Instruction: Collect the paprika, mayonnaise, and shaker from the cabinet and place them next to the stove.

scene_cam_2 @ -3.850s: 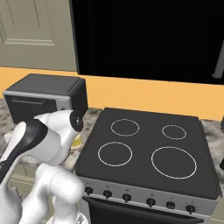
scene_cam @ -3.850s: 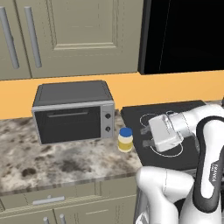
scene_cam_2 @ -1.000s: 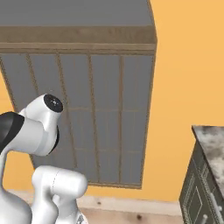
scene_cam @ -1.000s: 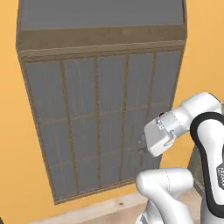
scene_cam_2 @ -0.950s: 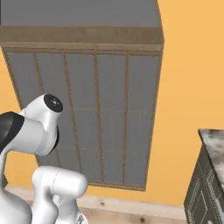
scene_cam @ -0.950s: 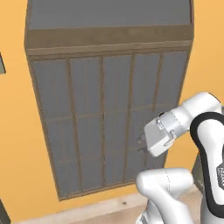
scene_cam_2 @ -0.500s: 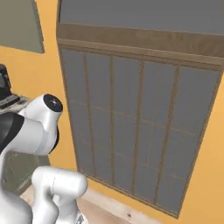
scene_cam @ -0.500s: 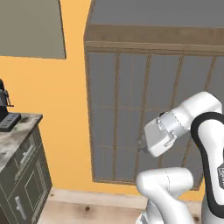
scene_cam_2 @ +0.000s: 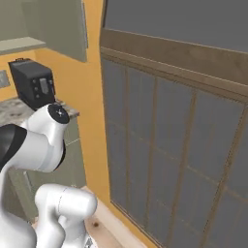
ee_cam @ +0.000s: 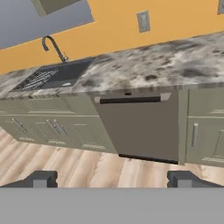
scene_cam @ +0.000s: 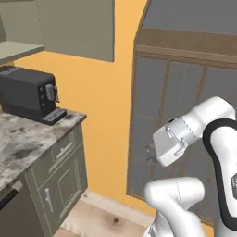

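My gripper (scene_cam: 149, 153) hangs in mid-air in front of my white arm, open, with nothing between its fingers. In the hand view its dark fingertips (ee_cam: 40, 178) stand wide apart at the bottom, aimed at a far counter. The paprika, the mayonnaise, the shaker and the stove are out of view. An olive wall cabinet (scene_cam: 76, 28) with a pale shelf (scene_cam: 18, 47) beside it hangs at the upper left; I see no handle and nothing on the shelf.
A black coffee machine (scene_cam: 30, 95) stands on a marbled counter (scene_cam: 28, 139) above olive drawers. A large grey panelled window (scene_cam_2: 184, 135) covers the orange wall ahead. The hand view holds a sink (ee_cam: 54, 75), a dishwasher (ee_cam: 138, 127) and wooden floor.
The whole picture has shifted: the camera has turned, so the grey window slid right and the counter with the coffee machine came in at the left. The arm keeps its pose.
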### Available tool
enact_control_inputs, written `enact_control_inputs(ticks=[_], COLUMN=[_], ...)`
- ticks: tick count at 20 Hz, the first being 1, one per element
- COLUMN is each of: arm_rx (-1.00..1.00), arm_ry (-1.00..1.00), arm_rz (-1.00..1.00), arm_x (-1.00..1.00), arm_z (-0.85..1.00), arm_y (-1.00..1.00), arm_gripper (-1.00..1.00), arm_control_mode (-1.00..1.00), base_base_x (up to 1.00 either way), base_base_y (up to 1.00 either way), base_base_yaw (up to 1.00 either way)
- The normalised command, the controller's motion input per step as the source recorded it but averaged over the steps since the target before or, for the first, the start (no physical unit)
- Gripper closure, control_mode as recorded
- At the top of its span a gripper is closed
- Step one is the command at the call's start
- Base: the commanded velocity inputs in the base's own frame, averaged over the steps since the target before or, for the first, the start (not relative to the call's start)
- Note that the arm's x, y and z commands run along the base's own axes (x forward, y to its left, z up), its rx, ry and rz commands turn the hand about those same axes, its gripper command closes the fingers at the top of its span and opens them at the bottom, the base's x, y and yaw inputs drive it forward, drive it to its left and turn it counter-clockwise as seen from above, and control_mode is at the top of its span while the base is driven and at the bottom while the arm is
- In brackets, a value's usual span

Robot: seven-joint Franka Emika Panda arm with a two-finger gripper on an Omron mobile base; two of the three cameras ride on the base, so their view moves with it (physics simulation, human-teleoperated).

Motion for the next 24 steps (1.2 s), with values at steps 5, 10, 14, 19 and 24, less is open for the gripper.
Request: enact_control_inputs(ticks=[5, 10, 14, 19, 24], arm_rx=[0.00, 0.00, 0.00, 0.00, 0.00], arm_ry=[0.00, 0.00, 0.00, 0.00, 0.00], arm_rz=[0.00, 0.00, 0.00, 0.00, 0.00], arm_x=[0.00, 0.00, 0.00, 0.00, 0.00], arm_z=[0.00, 0.00, 0.00, 0.00, 0.00], arm_y=[0.00, 0.00, 0.00, 0.00, 0.00], arm_gripper=[-1.00, -1.00, -1.00, -1.00, -1.00], arm_control_mode=[1.00, 1.00, 1.00, 1.00, 1.00], base_base_x=[0.47, 0.44, 0.55, 0.57, 0.55], base_base_y=[-0.01, 0.12, 0.12, 0.25, 0.39], base_base_yaw=[0.50, 0.40, 0.36, 0.30, 0.18])
